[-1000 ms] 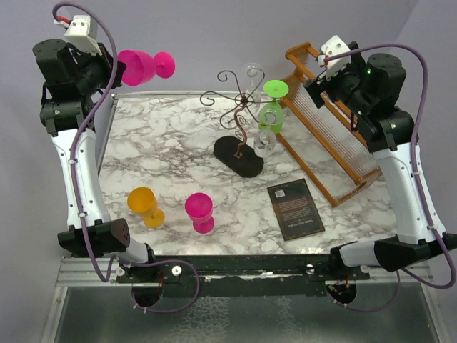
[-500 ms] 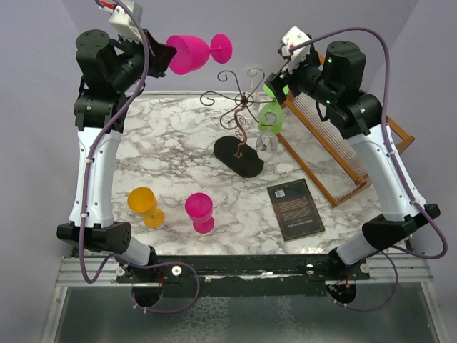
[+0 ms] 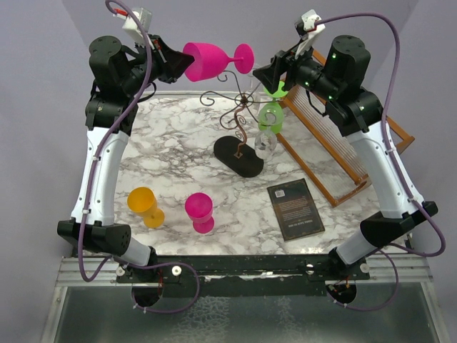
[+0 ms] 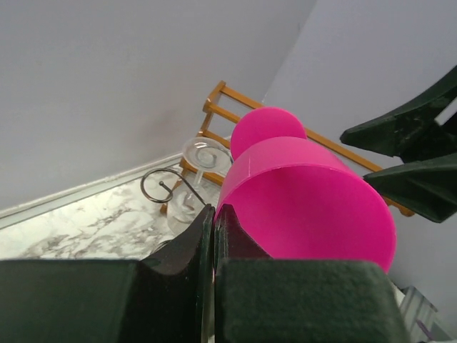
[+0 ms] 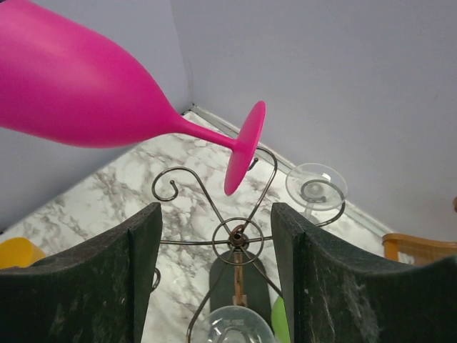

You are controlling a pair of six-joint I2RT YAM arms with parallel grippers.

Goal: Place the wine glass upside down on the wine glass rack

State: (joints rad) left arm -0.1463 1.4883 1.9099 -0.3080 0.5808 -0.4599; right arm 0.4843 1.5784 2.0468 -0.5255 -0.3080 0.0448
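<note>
Pinching the rim of a pink wine glass [image 4: 307, 207] held sideways (foot pointing away), with a curled arm of the wine glass rack [image 4: 168, 187] beyond.

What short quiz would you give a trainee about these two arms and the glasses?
1. True or false: the left gripper holds the large pink wine glass by its bowl.
2. The right gripper is: A open, B shut on the stem, C shut on a book.
3. Fill in: the coloured glass hanging on the wine glass rack is ____.
Key: 1 true; 2 A; 3 green.
</note>
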